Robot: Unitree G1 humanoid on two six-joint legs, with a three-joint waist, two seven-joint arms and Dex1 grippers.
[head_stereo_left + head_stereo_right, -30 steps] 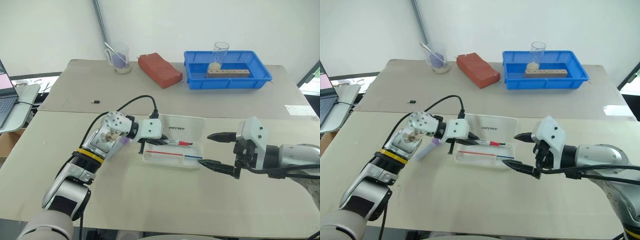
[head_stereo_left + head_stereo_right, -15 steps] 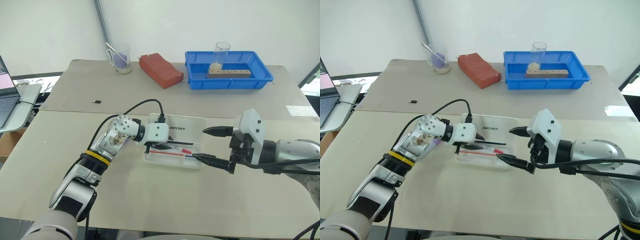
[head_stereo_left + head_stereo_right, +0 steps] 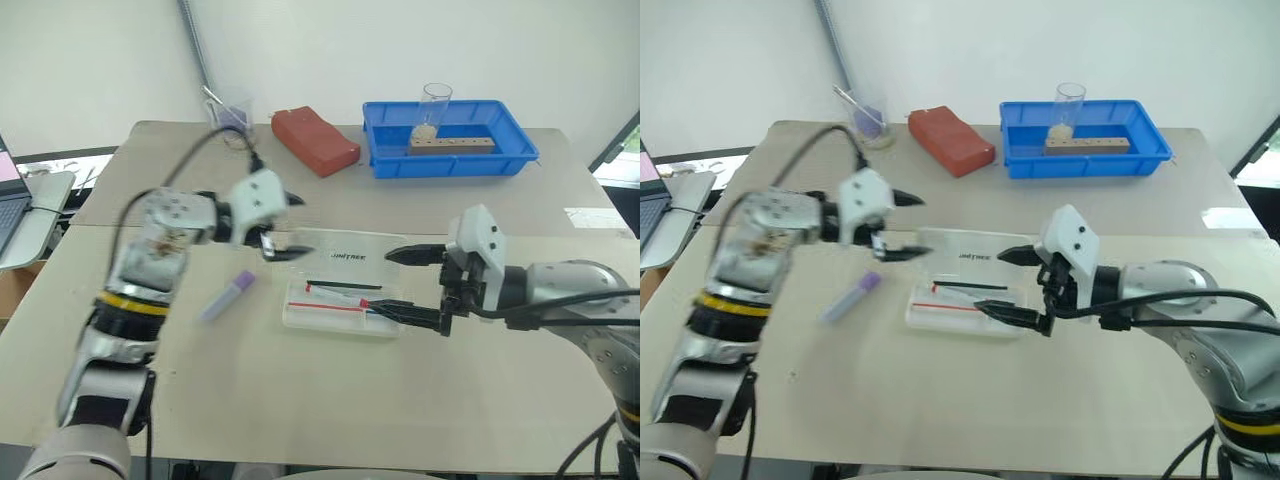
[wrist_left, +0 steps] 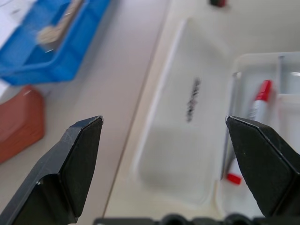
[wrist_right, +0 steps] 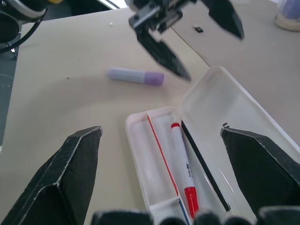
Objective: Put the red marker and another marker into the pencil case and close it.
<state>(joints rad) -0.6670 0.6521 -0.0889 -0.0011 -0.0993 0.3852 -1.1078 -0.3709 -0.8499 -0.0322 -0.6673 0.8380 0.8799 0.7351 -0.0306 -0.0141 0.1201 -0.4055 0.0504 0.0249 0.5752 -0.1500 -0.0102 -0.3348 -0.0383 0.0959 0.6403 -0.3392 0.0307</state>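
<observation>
The pencil case (image 3: pixel 345 258) lies open mid-table, its lid flat behind the tray. In the tray the red marker (image 5: pixel 182 164) rests beside a thin red pen stick. Another marker, a chunky lavender highlighter (image 3: pixel 227 296), lies on the table left of the case. My left gripper (image 3: pixel 290 227) hovers above the case's left end, open and empty. At the tray's right end is my right gripper (image 3: pixel 400 285), open and empty, with its lower finger over the tray's corner.
A blue tray (image 3: pixel 520 160) holding a glass and a wooden block stands at the back right. To its left lie a red block (image 3: pixel 315 140) and a beaker (image 3: pixel 232 115). A laptop (image 3: pixel 8 195) sits off the table's left side.
My left gripper opened, letting go of the red marker in the tray, then rose up and to the left. My right gripper edged left toward the case.
</observation>
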